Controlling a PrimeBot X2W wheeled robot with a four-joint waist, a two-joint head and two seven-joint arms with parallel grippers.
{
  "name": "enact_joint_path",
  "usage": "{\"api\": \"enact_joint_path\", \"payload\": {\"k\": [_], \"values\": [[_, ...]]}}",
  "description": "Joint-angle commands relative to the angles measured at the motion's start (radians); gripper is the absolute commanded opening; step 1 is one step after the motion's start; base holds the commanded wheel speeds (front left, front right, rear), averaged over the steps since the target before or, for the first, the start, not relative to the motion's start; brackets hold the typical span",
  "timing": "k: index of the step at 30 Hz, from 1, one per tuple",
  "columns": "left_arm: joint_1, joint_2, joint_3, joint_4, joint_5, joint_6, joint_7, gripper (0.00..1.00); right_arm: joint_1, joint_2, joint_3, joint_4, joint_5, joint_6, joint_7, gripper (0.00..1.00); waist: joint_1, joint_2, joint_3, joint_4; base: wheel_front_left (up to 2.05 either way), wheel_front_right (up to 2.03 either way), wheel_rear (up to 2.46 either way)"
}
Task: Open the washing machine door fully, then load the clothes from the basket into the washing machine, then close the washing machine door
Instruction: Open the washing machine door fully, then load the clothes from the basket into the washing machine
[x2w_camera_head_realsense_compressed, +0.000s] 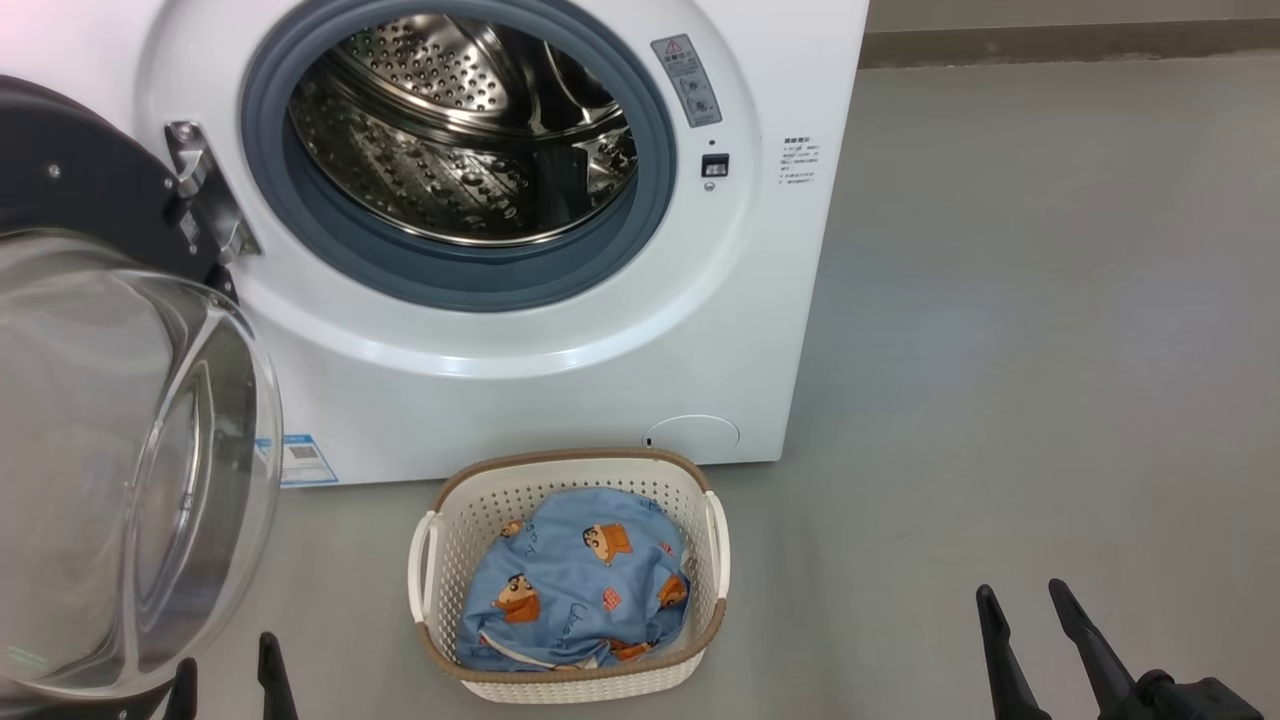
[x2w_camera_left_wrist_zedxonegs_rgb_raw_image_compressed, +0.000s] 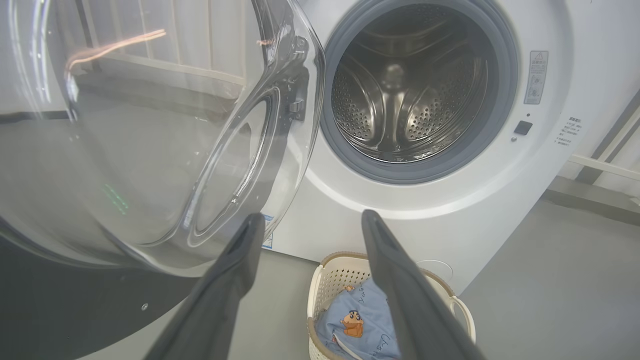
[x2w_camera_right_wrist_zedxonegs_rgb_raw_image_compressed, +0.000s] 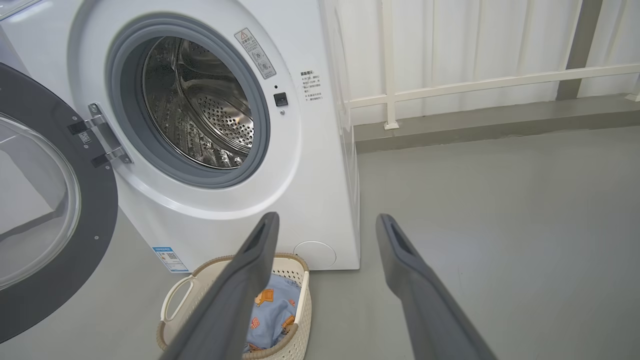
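Washing machine door hangs wide open, so loading's prob the step now: clothes sit in the basket just in front of the washing machine, left gripper & right gripper both spread, holding nothing; next needs a reach down to pinch fabric.
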Motion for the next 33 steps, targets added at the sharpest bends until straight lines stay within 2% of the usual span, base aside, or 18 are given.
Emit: {"api": "enact_joint_path", "payload": {"k": [1,23,33], "values": [[-0.015,0.004,0.032,-0.016,0.007,0.000,-0.006,1.00,-0.024,-0.011,0.023,-0.022,-0.012,0.009,-0.012,1.00,0.0000,-0.0001,-0.004,-0.003,0.00,0.00,0.00],[0.011,0.004,0.034,0.010,0.065,-0.017,-0.006,1.00,-0.020,-0.012,0.024,-0.012,-0.016,0.009,-0.012,1.00,0.0000,-0.0001,-0.008,-0.001,0.01,-0.01,0.00],[0.005,0.004,0.034,0.021,0.076,-0.023,-0.006,1.00,-0.023,-0.011,0.025,-0.011,-0.011,0.009,-0.012,1.00,0.0000,-0.0001,0.004,0.002,0.96,-0.96,0.00]]}}
